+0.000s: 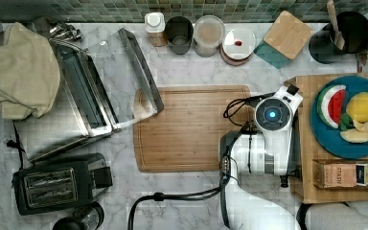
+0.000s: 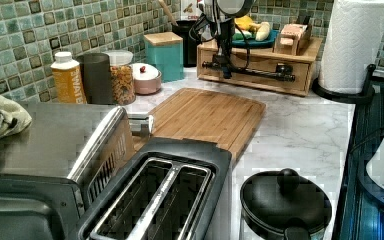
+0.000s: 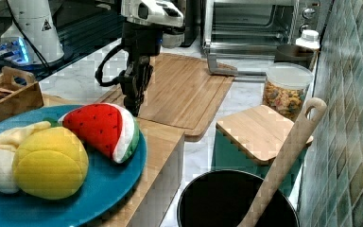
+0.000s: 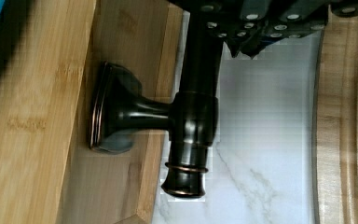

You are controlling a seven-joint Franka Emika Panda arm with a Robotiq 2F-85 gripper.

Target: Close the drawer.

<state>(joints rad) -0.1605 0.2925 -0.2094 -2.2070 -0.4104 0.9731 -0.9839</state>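
In the left view's upper centre, the tool (image 2: 224, 67) sits at the drawer (image 2: 260, 62) handle (image 2: 252, 72), its bar running across; whether it's clamped, I cannot tell.

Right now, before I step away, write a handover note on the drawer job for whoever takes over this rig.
Hand: at the drawer's dark bar handle; almost shut.
Drawer: in the wooden stand under the blue plate; its front looks near flush in the left view, but a small gap can't be ruled out.
Done: hand is at the handle.
Left: push in fully, confirm it is shut, back away.
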